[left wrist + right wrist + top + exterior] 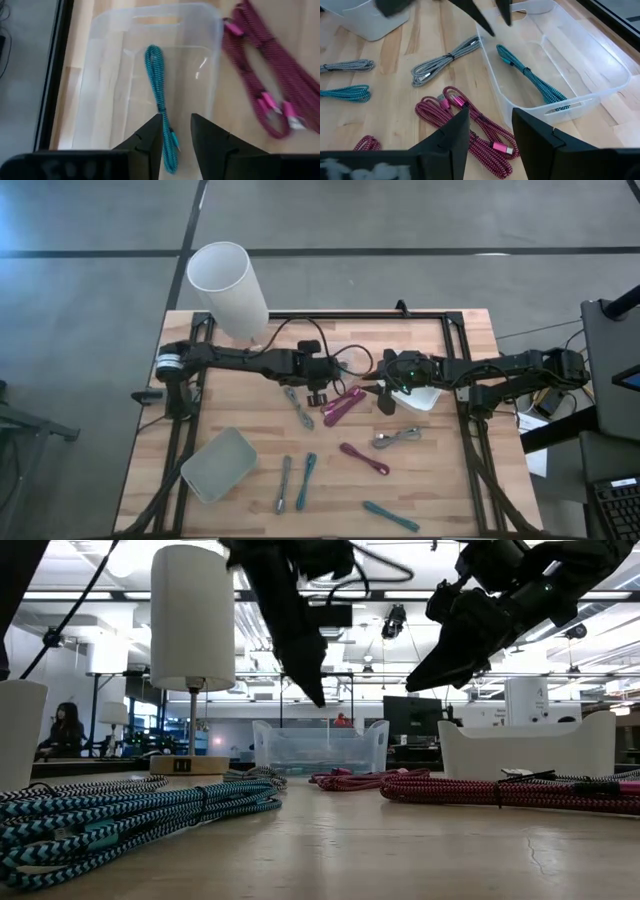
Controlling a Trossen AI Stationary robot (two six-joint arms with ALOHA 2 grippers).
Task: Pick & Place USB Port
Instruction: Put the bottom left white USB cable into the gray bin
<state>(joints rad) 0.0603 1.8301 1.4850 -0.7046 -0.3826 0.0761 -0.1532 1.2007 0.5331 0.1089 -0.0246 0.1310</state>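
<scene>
The clear bin (590,75) near the middle of the table (250,415) is open-topped, with only a teal cable (160,100) lying along its floor; bare plastic flanks the cable on both sides. The left claw (176,135) hangs above that opening, jaws parted. Just below the bin in the high view, magenta cables (470,122) crowd the wood, and the right claw (388,398) hovers over them. A white cylinder (230,288) blocks the upper left corner, a white tray (218,465) the lower left. Bare wood shows at the lower right of the high view.
</scene>
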